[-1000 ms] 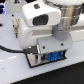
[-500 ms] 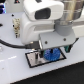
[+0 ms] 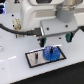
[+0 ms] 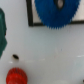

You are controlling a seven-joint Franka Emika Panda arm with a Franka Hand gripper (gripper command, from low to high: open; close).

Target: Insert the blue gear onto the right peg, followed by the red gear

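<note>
The blue gear (image 3: pixel 50 52) lies flat on the exterior view's right part of the black-rimmed grey plate (image 3: pixel 33 62). It sits on the right peg, whose dark tip shows through its centre; the gear's dark hub (image 4: pixel 60 3) shows in the wrist view. A thin dark pin (image 3: pixel 36 56) stands free on the plate's other half. My gripper (image 3: pixel 55 38) hangs above the blue gear, its teal fingers (image 3: pixel 43 38) wide apart and empty. The red gear (image 4: pixel 16 76) lies on the white table away from the plate rim (image 4: pixel 31 15); it does not show in the exterior view.
A black cable (image 3: pixel 15 27) loops over the table at the exterior view's left. The white arm body (image 3: pixel 47 15) fills the top of that view. A small dark spot (image 4: pixel 15 56) marks the table between the plate and the red gear.
My gripper has risen from the plate with its fingers apart. The blue gear stays behind on the plate, now uncovered.
</note>
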